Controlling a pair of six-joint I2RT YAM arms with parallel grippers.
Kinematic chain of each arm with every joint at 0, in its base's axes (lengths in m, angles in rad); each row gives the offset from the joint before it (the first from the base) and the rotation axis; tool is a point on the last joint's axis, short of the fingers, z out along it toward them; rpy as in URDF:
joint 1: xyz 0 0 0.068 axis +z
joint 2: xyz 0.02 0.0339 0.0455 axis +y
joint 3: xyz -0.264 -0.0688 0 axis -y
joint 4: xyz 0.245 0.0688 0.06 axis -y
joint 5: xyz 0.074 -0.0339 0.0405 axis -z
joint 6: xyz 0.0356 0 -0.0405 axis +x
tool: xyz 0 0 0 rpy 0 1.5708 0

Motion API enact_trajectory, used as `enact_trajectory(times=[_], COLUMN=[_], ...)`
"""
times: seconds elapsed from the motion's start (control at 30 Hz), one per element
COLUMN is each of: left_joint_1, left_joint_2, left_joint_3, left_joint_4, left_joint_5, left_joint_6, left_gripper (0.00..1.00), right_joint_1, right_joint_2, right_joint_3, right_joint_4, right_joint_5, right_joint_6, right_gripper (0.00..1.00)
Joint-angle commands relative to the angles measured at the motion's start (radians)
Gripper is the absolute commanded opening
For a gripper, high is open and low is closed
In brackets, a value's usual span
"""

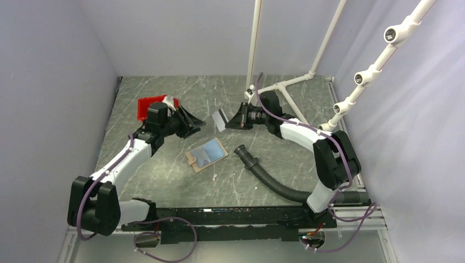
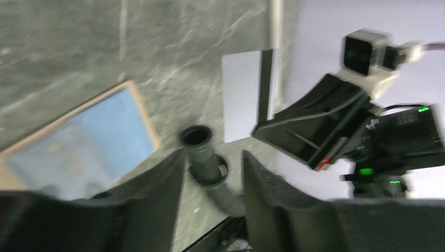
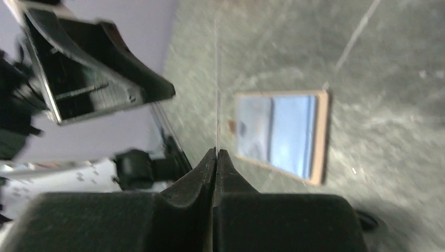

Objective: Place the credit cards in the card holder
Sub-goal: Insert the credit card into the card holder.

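The card holder (image 1: 191,159) is blue inside (image 1: 209,153).

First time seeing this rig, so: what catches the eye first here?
A whitish-grey card hangs in mid-air over the table, pinched by the shut fingers of the right gripper, with the left gripper open just opposite. Nearby lies the tan card holder showing its pale blue inside, and a red bin sits behind the left gripper.

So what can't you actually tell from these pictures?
Red bin: top view, the left arm covers most of its inside.
Card holder: fine detail blurred in wrist views, too small from above.
White card: right wrist view sees only its thin edge.
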Motion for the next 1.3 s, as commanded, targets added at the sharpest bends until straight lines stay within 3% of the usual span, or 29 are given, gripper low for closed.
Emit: enact_trajectory(times=[0.0,0.13,0.23,0.67,1.27], left_joint_1=[-0.002,-0.009,-0.01,-0.01,-0.01], left_joint_2=[0.072,0.173,0.237,0.323,0.334], left_joint_3=[-0.006,-0.022,-0.011,-0.022,-0.054], left_joint_4=[-0.234,-0.191,-0.245,-0.41,-0.457], left_joint_5=[0.072,0.127,0.091,-0.051,-0.141], left_joint_6=[0.136,0.176,0.221,0.263,0.255], left_gripper=[0.33,0.09,0.0,0.0,0.0], right_joint_1=[0.027,0.042,0.049,0.068,0.088], right_joint_2=[0.005,0.075,0.122,0.266,0.365], right_joint_3=[0.052,0.074,0.089,0.151,0.175], right_joint_4=[-0.433,-0.43,-0.41,-0.418,-0.363], right_joint_5=[-0.092,-0.19,-0.23,-0.269,-0.315], right_joint_6=[-0.405,-0.419,-0.412,-0.439,-0.439], right_gripper=[0.0,0.0,0.0,0.0,0.0])
